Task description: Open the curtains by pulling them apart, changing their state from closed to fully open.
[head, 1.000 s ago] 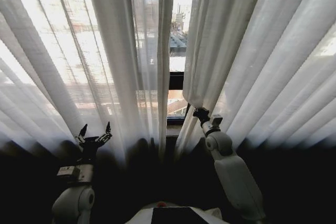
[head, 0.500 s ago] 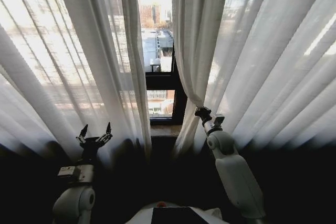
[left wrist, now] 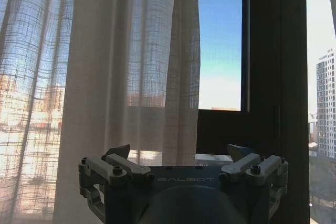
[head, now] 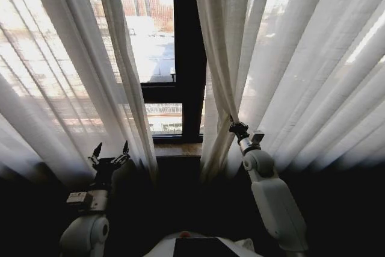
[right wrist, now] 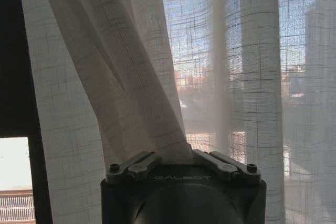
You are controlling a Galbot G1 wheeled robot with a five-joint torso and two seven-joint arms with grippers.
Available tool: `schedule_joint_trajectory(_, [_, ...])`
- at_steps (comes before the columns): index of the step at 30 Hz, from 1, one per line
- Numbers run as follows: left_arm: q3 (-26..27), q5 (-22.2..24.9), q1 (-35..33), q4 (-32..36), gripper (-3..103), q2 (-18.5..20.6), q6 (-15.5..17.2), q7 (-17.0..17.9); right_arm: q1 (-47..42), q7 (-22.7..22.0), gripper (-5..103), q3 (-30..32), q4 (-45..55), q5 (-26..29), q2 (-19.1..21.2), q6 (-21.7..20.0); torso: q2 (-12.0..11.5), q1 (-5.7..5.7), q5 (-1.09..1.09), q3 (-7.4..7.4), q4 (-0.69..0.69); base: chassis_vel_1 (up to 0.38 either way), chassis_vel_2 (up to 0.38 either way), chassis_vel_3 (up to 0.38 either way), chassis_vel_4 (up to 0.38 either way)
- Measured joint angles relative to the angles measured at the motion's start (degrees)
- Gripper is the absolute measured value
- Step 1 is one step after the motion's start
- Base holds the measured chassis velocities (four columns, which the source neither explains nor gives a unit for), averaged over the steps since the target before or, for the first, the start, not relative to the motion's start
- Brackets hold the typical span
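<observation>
**Curtains parted at the middle, right tool pinching the right panel**

We cannot follow either curtain to its rod or its hem: in the head view both panels run off the top edge, and their lower ends sink into deep shadow. The same shadow swallows most of the floor and the lower wall, so we cannot say where the fabric ends.

The left curtain panel (head: 72,70) hangs on our left, the right curtain panel (head: 289,70) on our right, each with its long axis running top to bottom and its pleats fanning slightly outward toward the lower corners. Between them a gap shows the black window frame (head: 183,58), the sill (head: 177,147) and buildings (head: 144,4) outside.

Our right tool (head: 234,126) sits at the inner edge of the right panel, with the fabric gathered into a narrow bunch there. Its fingertips are buried in the cloth in the head view. In the right wrist view the right tool (right wrist: 184,157) has its two fingers (right wrist: 134,165) drawn in close, with a twisted rope of folds (right wrist: 142,103) rising from between them, so it is clamped on the curtain.

Our left tool (head: 109,148) is raised low in front of the left panel's inner edge, fingers spread wide and holding nothing. In the left wrist view the left tool (left wrist: 178,153) faces the pleats (left wrist: 131,66) and the dark frame (left wrist: 273,77) beside them; we cannot tell whether it touches the fabric.
</observation>
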State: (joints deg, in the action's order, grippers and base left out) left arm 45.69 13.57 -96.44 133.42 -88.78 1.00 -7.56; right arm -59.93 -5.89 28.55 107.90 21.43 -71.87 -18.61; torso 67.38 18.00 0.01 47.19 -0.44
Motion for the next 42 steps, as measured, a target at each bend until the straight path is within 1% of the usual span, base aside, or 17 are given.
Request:
schedule_joint_trajectory(3, [0.1, 0.0, -0.3, 0.2, 100, 0.0, -0.1, 0.0, -0.2, 0.0, 0, 0.3, 0.1, 0.0, 0.0, 0.0, 0.0, -0.01, 0.02, 0.0, -0.02, -0.215, -0.246, 0.227, 0.249])
schedule_joint_trajectory(13, [0.1, -0.1, -0.5, 0.3, 100, -0.1, -0.2, 0.0, -0.4, 0.2, 0, 0.7, 0.2, 0.3, 0.0, 0.1, 0.0, -0.02, -0.02, 0.0, 0.01, -0.286, -0.291, 0.278, 0.293])
schedule_joint_trajectory(17, [0.1, -0.2, -0.6, 0.4, 100, -0.2, -0.2, 0.0, -0.5, 0.3, 0, 1.0, 0.1, 0.4, 0.0, 0.2, 0.0, -0.02, 0.02, 0.0, -0.01, -0.356, -0.347, 0.376, 0.342])
schedule_joint_trajectory(21, [0.1, -0.2, -0.8, 0.4, 100, -0.2, -0.3, 0.0, -0.6, 0.3, 0, 1.2, 0.1, 0.4, 0.0, 0.2, 0.0, 0.0, 0.0, 0.0, 0.0, -0.357, -0.382, 0.355, 0.385])
schedule_joint_trajectory(23, [0.1, -0.2, -0.8, 0.4, 100, -0.2, -0.3, 0.0, -0.7, 0.3, 0, 1.4, 0.1, 0.4, 0.0, 0.2, 0.0, 0.0, 0.03, 0.0, -0.01, -0.361, -0.391, 0.349, 0.392])
schedule_joint_trajectory(26, [0.0, -0.3, -0.8, 0.4, 100, -0.2, -0.3, 0.0, -0.7, 0.3, 0, 1.4, 0.2, 0.4, 0.0, 0.2, 0.0, -0.02, -0.01, -0.01, 0.0, -0.358, -0.397, 0.35, 0.397])
schedule_joint_trajectory(42, [-0.4, -0.6, -0.1, -0.4, 100, 0.2, -0.3, 0.0, -0.7, 0.4, 0, 1.9, -0.4, 0.4, -0.2, 0.4, 0.0, -0.01, 0.0, 0.0, 0.0, -0.319, -0.371, 0.327, 0.381])
